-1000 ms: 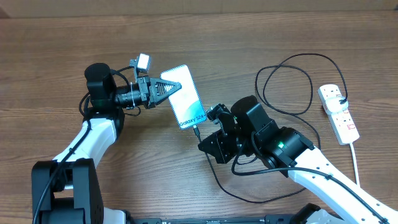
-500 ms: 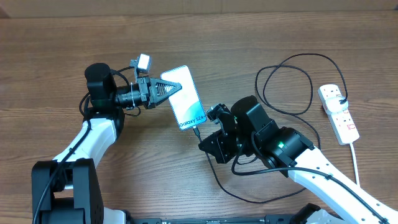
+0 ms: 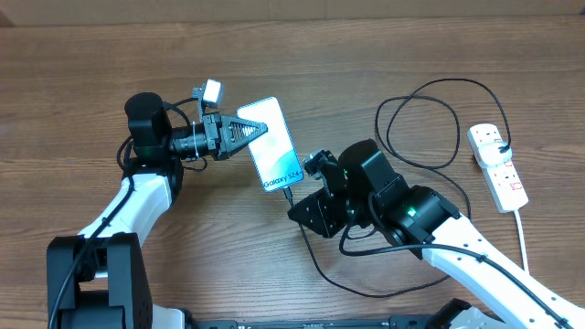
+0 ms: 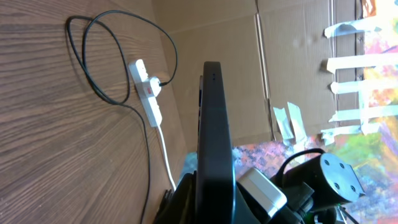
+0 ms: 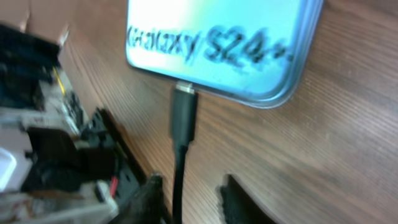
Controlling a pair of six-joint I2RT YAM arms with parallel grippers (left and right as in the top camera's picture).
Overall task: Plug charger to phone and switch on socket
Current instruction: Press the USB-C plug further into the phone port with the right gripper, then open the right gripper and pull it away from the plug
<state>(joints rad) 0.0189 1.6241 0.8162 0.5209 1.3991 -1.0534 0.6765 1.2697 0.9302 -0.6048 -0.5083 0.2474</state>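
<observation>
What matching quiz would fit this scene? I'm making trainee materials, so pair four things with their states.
1. phone
2. charger plug
3. power strip
4. right pincer

A. open, gripping nothing
B. lying far right on the table
C. clamped in the left pincer
D. seated in the phone's bottom port

Pairs: 1-C, 2-D, 3-B, 4-A

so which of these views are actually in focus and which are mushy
right wrist: soft all over, the phone lettering smeared and the charger plug fuzzy; left wrist: phone edge close, dark and soft, while the socket behind is fairly crisp; overhead: sharp and evenly lit.
</observation>
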